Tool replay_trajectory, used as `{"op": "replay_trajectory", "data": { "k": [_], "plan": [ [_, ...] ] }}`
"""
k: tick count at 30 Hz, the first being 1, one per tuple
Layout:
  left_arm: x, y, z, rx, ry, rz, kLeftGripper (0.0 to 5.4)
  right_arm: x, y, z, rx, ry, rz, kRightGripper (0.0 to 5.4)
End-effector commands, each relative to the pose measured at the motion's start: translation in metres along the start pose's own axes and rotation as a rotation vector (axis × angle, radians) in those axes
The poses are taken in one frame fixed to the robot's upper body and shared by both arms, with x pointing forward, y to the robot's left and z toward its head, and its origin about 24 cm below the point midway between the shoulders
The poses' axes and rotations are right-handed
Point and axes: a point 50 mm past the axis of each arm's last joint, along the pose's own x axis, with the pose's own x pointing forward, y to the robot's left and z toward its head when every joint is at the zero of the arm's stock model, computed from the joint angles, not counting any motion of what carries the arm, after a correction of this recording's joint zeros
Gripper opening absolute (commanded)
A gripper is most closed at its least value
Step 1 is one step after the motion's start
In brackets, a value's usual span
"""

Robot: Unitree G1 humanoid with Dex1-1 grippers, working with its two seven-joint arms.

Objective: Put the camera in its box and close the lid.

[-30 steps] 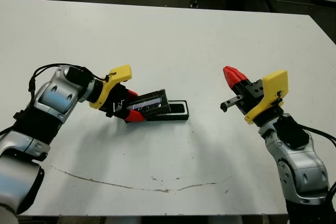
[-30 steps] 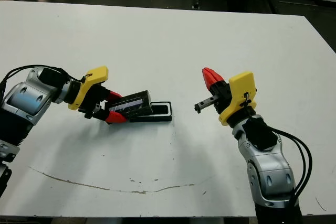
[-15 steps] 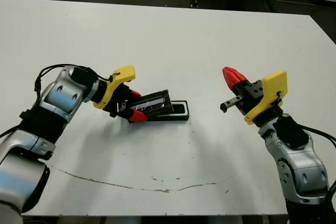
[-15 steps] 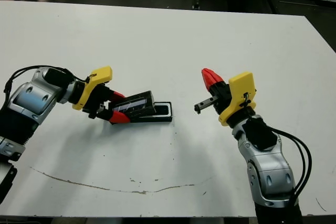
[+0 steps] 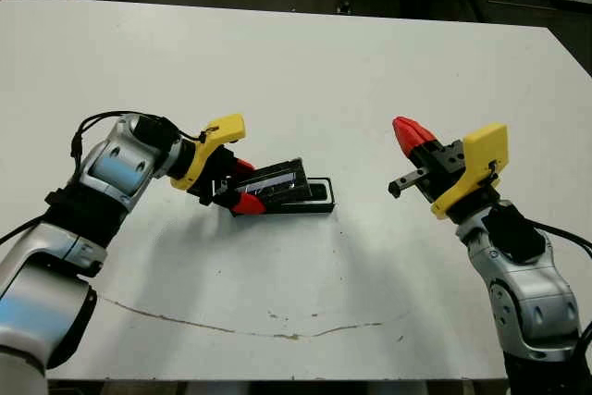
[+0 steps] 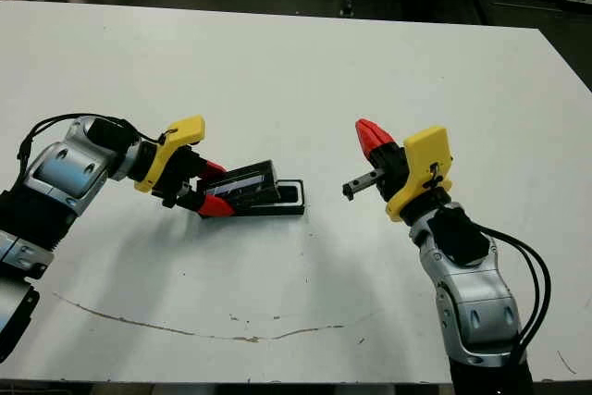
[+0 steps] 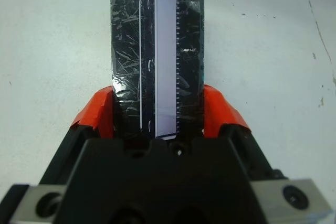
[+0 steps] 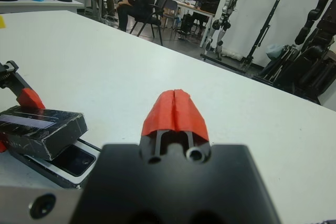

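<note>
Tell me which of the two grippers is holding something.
The left gripper: its red fingers clamp the lid, tilted over the box. The right gripper hangs apart, fingertips pressed together with nothing between them.

Glossy black lid (image 5: 274, 183), red-tipped yellow-and-black claws, white table (image 5: 305, 71)

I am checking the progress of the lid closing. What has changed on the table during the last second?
The left gripper, shut on the lid, has carried it a little toward the right arm's side, further over the box; the lid is still tilted, not seated. The box and the shut right gripper stayed in place.
</note>
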Motion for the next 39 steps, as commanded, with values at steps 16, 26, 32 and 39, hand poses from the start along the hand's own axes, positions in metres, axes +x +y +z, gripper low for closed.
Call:
{"op": "replay_trajectory", "data": {
  "k": [16,26,32,39],
  "plan": [
    [0.025,-0.012,0.0,0.008,-0.035,-0.093,3.16,-0.002,-0.002,-0.002,0.002,0.022,-0.01,0.0],
    [0.045,-0.016,0.007,0.061,0.029,-0.076,3.16,-0.002,-0.001,-0.002,0.0,0.021,-0.009,0.0],
    [0.05,-0.017,0.012,0.092,0.071,-0.069,3.16,-0.003,0.0,-0.001,-0.004,0.028,-0.017,0.0],
    [0.055,-0.019,0.016,0.104,0.085,-0.075,3.16,-0.003,-0.001,-0.001,-0.001,0.029,-0.018,0.0]
  ]
}}
